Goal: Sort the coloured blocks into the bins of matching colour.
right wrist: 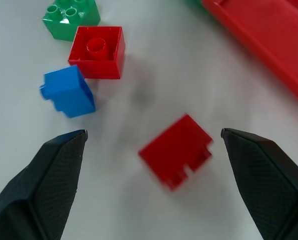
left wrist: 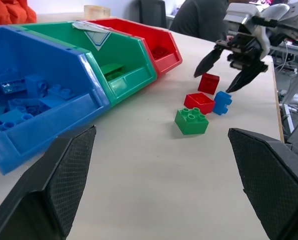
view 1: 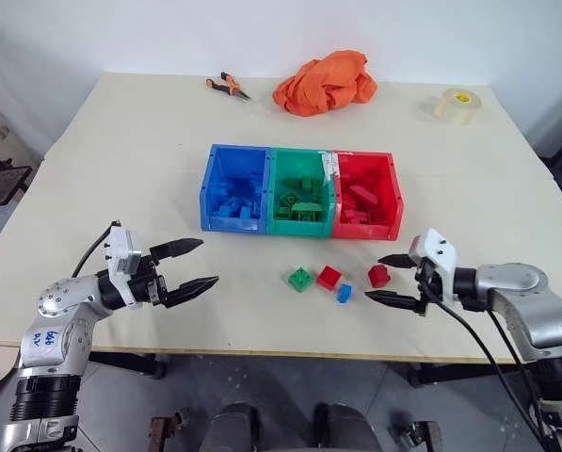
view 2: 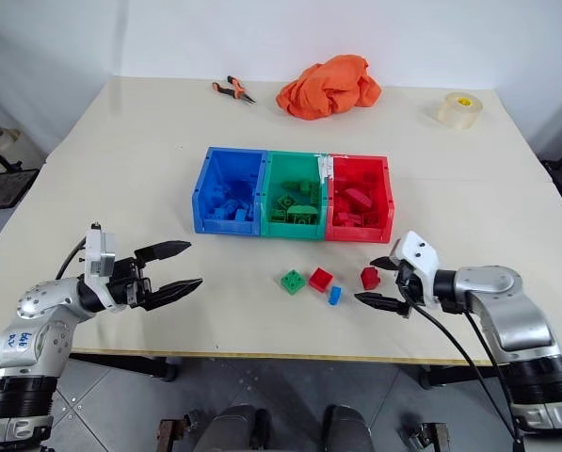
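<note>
R gripper (view 1: pixel 394 280), jaws gaping wide, is hanging just beside the tipped red block (view 1: pixel 378 275) lying on the table (view 1: pixel 120 169) in front of the red bin (view 1: pixel 365 193); L gripper (view 1: pixel 194 266) idling wide too, so centre on block w/ both flat sides before closing.

Cream table (view 1: pixel 120 160). Centre: blue bin (view 1: pixel 233 188), green bin (view 1: pixel 299 193), red bin (view 1: pixel 365 196) touching in row. 6 o'clock of bins: green block (view 1: pixel 300 279), red block (view 1: pixel 329 277), blue block (view 1: pixel 345 293), tipped red block (view 1: pixel 378 275). 12 o'clock edge: pliers (view 1: pixel 227 87), orange cloth (view 1: pixel 324 83). 1 o'clock: tape roll (view 1: pixel 457 106).
</note>
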Robot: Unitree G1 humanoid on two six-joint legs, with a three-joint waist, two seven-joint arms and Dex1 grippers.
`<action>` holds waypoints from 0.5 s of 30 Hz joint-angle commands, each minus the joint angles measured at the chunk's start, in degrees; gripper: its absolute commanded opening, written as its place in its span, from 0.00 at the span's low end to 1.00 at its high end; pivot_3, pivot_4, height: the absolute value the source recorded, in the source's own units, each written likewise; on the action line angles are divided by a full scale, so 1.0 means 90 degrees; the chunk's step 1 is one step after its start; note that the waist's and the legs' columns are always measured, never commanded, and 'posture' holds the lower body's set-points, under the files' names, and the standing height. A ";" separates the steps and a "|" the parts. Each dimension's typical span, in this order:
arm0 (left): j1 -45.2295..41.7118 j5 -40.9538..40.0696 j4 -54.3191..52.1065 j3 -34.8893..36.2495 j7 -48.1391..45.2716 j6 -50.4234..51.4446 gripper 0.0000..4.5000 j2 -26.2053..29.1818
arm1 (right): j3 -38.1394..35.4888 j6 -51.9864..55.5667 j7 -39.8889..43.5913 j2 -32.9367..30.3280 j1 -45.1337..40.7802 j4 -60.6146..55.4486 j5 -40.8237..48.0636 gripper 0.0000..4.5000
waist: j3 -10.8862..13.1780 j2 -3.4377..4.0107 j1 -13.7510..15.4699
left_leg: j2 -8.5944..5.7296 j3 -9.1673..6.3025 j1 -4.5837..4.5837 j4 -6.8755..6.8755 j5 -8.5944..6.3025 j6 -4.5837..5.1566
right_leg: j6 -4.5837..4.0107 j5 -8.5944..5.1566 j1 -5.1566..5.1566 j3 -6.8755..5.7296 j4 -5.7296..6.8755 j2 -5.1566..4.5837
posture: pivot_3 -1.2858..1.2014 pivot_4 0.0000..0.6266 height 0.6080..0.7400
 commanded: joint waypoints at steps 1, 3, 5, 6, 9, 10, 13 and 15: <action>0.0172 -0.0200 -0.0398 0.0250 0.0118 0.0032 1.00 0.0018 | 0.0100 -0.0308 0.0028 0.0031 -0.0174 0.0274 -0.0198 1.00 | 0.0000 0.0000 -0.0002 | 0.0000 -0.0002 0.0000 0.0000 0.0000 0.0000 | 0.0000 0.0000 0.0001 0.0000 0.0000 0.0000 | 0.52 0.24 1.00; 0.0248 -0.0216 -0.0467 0.0269 0.0154 0.0050 1.00 0.0023 | 0.0126 -0.0413 0.0039 0.0053 -0.0181 0.0371 -0.0236 0.91 | 0.0000 0.0000 -0.0002 | 0.0000 0.0000 0.0001 0.0001 0.0000 0.0000 | 0.0000 0.0000 0.0002 -0.0001 -0.0001 0.0000 | 0.52 0.24 1.00; 0.0310 -0.0231 -0.0526 0.0282 0.0191 0.0066 1.00 0.0025 | 0.0079 -0.0461 0.0075 0.0046 -0.0115 0.0338 -0.0183 0.80 | 0.0000 0.0000 -0.0004 | 0.0000 0.0001 0.0001 0.0000 0.0000 0.0000 | 0.0000 0.0000 0.0000 -0.0001 0.0000 0.0000 | 0.52 0.24 1.00; 0.0327 -0.0238 -0.0545 0.0284 0.0204 0.0068 1.00 0.0026 | 0.0055 -0.0473 0.0080 0.0041 -0.0090 0.0321 -0.0165 0.72 | 0.0000 0.0000 -0.0004 | 0.0001 0.0000 0.0001 0.0000 0.0000 0.0000 | 0.0000 0.0000 0.0001 -0.0001 0.0000 0.0001 | 0.52 0.24 1.00; 0.0313 -0.0237 -0.0521 0.0266 0.0212 0.0069 1.00 0.0027 | -0.0048 -0.0518 0.0082 0.0023 -0.0020 0.0259 -0.0092 0.49 | 0.0000 0.0000 -0.0003 | 0.0001 0.0002 0.0001 0.0000 0.0000 0.0000 | 0.0000 0.0000 0.0001 -0.0003 -0.0001 0.0002 | 0.52 0.24 1.00; 0.0294 -0.0234 -0.0504 0.0254 0.0214 0.0069 1.00 0.0023 | -0.0090 -0.0529 0.0075 0.0023 -0.0009 0.0237 -0.0058 0.43 | 0.0000 0.0000 -0.0003 | 0.0001 0.0001 0.0001 0.0000 0.0000 0.0000 | 0.0000 0.0000 0.0001 -0.0003 -0.0001 0.0002 | 0.52 0.24 1.00; 0.0209 -0.0235 -0.0439 0.0209 0.0173 0.0060 1.00 0.0017 | -0.0241 -0.0486 0.0025 0.0006 -0.0028 0.0073 0.0049 0.37 | 0.0000 0.0000 -0.0008 | 0.0001 0.0002 0.0001 0.0000 0.0000 0.0000 | 0.0000 0.0000 0.0001 -0.0003 -0.0001 0.0002 | 0.52 0.24 1.00; 0.0178 -0.0231 -0.0405 0.0195 0.0138 0.0052 1.00 0.0024 | -0.0353 -0.0424 0.0005 -0.0022 -0.0069 -0.0071 0.0136 0.37 | 0.0000 0.0000 -0.0009 | 0.0001 0.0002 0.0001 0.0000 0.0000 0.0000 | 0.0000 0.0000 0.0000 -0.0003 -0.0001 0.0002 | 0.52 0.24 1.00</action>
